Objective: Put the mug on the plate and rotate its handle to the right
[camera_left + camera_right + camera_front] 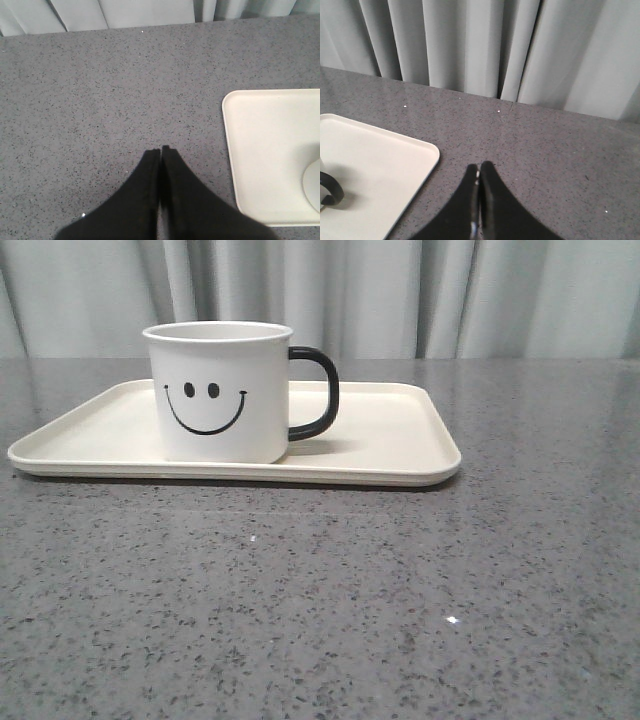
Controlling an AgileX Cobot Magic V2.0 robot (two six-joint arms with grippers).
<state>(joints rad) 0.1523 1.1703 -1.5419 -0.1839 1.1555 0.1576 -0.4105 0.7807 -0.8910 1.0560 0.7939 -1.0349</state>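
Mug [218, 392] sits upright on the plate [400, 435], left of the plate's middle, smiley face toward the front camera. Handle [318, 393] points to the robot's right, so both parts of the task look done from this layout.

Left gripper [160, 150]: fingers pressed together, holding nothing, over bare table [320, 600] just beside the plate's left edge. Right gripper [479, 165]: fingers also together, empty, over table off the plate's right corner. Neither touches mug or plate.

Handling notes, as judgement:
- Mug looks like thin enamel: rigid, probably light, glossy so likely slippery on smooth pads. Chips if knocked, won't deform.
- Best hold is across the rim wall, one finger inside, one outside, on the side away from the handle. Handle loop works too but invites twisting.
- Plate is smooth and low-rimmed; mug would slide on it easily, so rotating by nudging the handle should work.
- Mug contents can't be seen from these views, possibly empty.
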